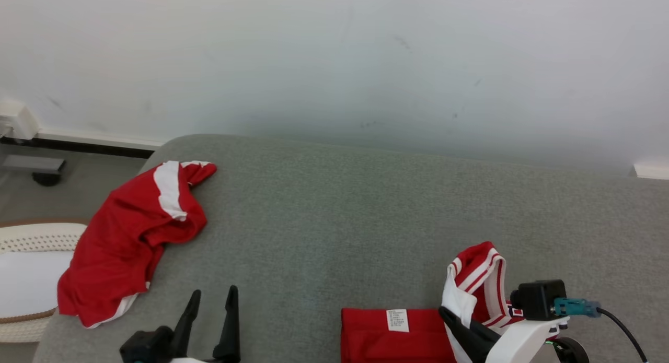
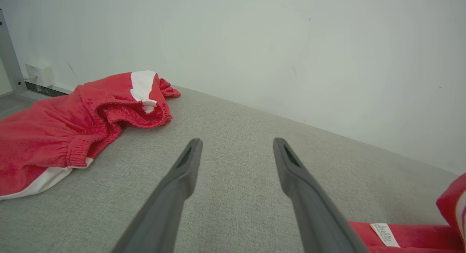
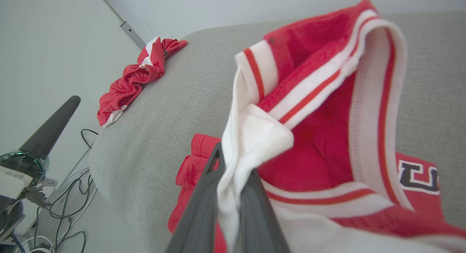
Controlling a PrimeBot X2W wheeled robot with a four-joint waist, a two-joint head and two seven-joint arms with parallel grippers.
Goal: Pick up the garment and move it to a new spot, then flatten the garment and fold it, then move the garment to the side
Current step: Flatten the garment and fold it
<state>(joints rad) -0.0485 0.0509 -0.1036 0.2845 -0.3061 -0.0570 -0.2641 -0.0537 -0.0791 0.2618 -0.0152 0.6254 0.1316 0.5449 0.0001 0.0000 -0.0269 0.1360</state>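
Head view takes in a grey cushion (image 1: 366,206) against a pale wall, with red shorts (image 1: 130,232) crumpled at its far left and the garment (image 1: 387,337), a red jersey with striped trim, at the near right edge. A white edge of it is pinched tight in the right gripper (image 1: 448,317) and raised in a loop, while the rest lies flat. I judge the held edge should be laid over onto the rest of the garment, then let go to make a fold. The right forearm enters from the near right, fingers angled left. The left gripper (image 1: 215,291) sits low at near left, spread wide, empty, pointing far.
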